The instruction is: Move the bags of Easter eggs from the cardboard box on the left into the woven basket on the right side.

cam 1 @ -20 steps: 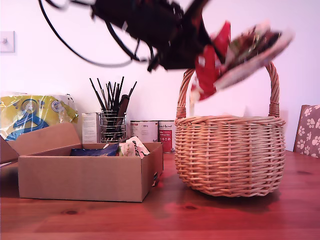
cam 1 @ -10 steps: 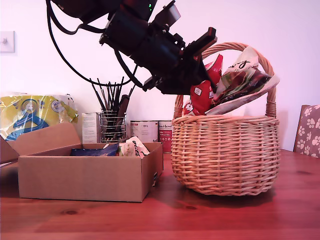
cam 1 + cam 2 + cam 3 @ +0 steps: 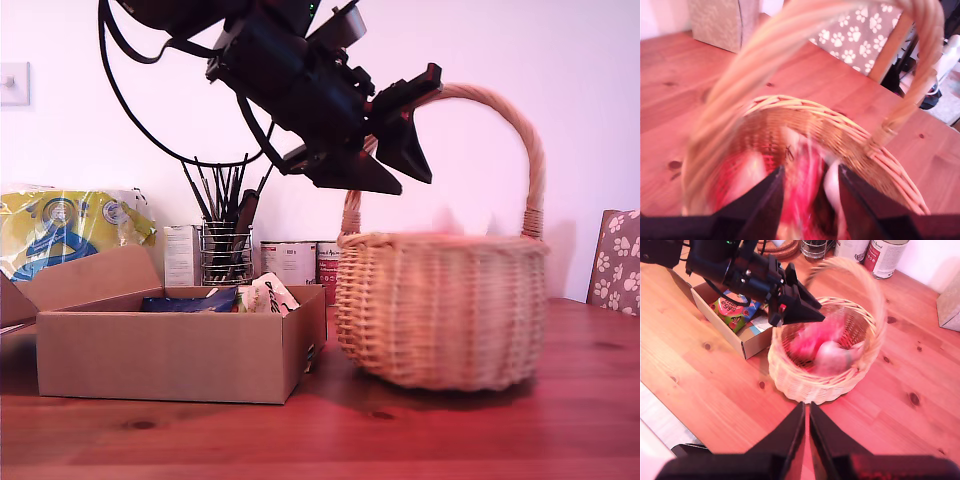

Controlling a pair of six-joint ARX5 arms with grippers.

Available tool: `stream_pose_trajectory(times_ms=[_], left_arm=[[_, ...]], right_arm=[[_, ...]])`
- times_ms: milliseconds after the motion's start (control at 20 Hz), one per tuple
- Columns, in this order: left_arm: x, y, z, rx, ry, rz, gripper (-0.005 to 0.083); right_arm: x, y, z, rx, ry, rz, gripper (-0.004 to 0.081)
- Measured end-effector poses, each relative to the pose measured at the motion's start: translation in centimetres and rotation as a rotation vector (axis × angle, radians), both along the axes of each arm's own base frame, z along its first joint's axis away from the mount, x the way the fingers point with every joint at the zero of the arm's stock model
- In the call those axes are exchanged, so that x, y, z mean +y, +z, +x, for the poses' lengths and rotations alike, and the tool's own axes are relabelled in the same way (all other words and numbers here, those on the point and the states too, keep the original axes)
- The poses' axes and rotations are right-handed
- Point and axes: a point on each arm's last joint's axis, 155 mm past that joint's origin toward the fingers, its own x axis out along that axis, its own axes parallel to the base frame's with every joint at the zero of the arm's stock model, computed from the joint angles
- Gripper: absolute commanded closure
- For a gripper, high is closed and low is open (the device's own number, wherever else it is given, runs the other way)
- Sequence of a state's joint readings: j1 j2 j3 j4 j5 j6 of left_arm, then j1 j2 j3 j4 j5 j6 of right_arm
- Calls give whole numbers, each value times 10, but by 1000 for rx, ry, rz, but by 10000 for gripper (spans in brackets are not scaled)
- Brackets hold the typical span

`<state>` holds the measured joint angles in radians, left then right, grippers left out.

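Exterior view shows my first gripper (image 3: pixel 405 150) above the round light-tan woven wicker basket (image 3: pixel 440 310), jaws spread wide and holding nothing. The basket looks blurred, so I judge it is rocking. Red and cream crinkly bags of Easter eggs (image 3: pixel 822 342) lie inside it. More bags (image 3: pixel 225 297) remain in the shallow brown cardboard box (image 3: pixel 165 350), just beside the basket.

The risk I see: the jaws sit close under the arched braided handle (image 3: pixel 520 130), and could hook it and tip the basket. My second gripper (image 3: pixel 806 415), jaws almost together and empty, hangs high above the wooden table (image 3: pixel 920 410).
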<state>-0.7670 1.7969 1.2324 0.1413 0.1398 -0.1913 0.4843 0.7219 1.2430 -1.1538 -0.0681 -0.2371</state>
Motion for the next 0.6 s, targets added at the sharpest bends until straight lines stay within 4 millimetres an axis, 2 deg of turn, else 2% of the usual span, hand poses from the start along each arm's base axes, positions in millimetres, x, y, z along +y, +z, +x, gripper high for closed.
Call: stream_pose_trajectory(times_ms=[150, 250, 400, 500, 600], left_arm=[[6, 6, -5, -8, -9, 26, 450], [11, 16, -13, -5, -22, 35, 484], [26, 32, -29, -21, -51, 90, 618], [40, 32, -42, -34, -84, 174, 777], [60, 21, -49, 8, -88, 254, 795]], right_arm=[[0, 0, 0, -1, 0, 0, 783], [0, 0, 0, 0, 0, 0, 782], [0, 0, 0, 0, 0, 0, 782], [0, 0, 0, 0, 0, 0, 782], [0, 0, 0, 0, 0, 0, 782]])
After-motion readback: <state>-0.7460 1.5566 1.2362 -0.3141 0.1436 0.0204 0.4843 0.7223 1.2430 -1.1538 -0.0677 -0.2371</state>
